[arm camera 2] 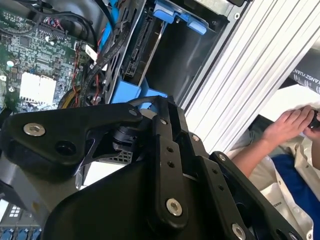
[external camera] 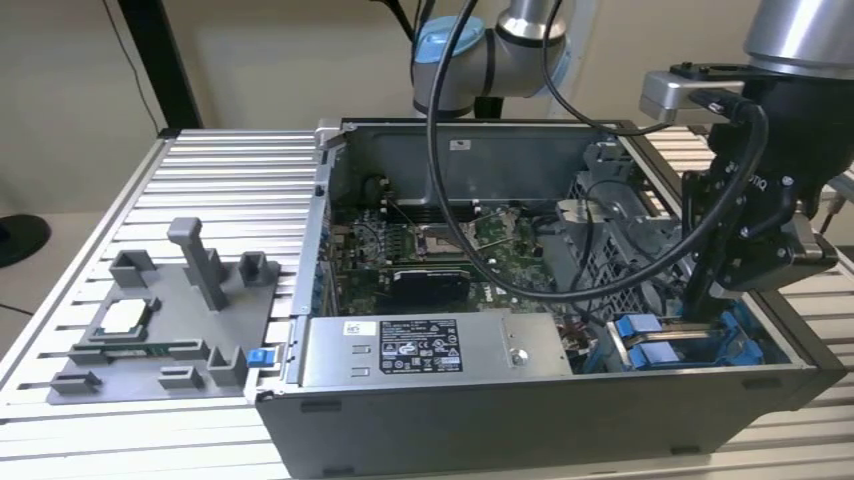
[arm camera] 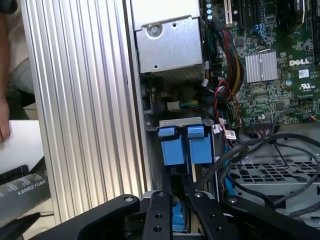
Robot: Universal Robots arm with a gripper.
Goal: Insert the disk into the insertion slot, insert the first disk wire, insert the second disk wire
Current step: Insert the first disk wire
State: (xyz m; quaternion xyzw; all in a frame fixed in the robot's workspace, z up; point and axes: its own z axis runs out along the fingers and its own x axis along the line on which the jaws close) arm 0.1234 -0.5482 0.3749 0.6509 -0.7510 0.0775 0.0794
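The disk [arm camera 2: 149,47] stands on edge in the insertion slot [external camera: 742,352] at the case's front corner, on the exterior view's right. Its blue carrier frame [arm camera: 173,150] shows beside a second blue carrier [arm camera: 201,148]. My gripper [arm camera: 176,176] reaches down into that corner, its thin black fingers [arm camera: 169,184] drawn together with their tips against the blue carrier's edge. In the exterior view the gripper [external camera: 705,300] hangs just behind the blue carriers [external camera: 643,340]. Black cables [arm camera: 250,150] run beside the bay; I cannot tell which are the disk wires.
The grey power supply [external camera: 414,345] lies along the case's front wall, with the green motherboard [external camera: 441,245] behind it. A grey fixture tray [external camera: 160,330] with posts stands on the ribbed table on the exterior view's left. A person's hand [arm camera 2: 290,125] rests beyond the table edge.
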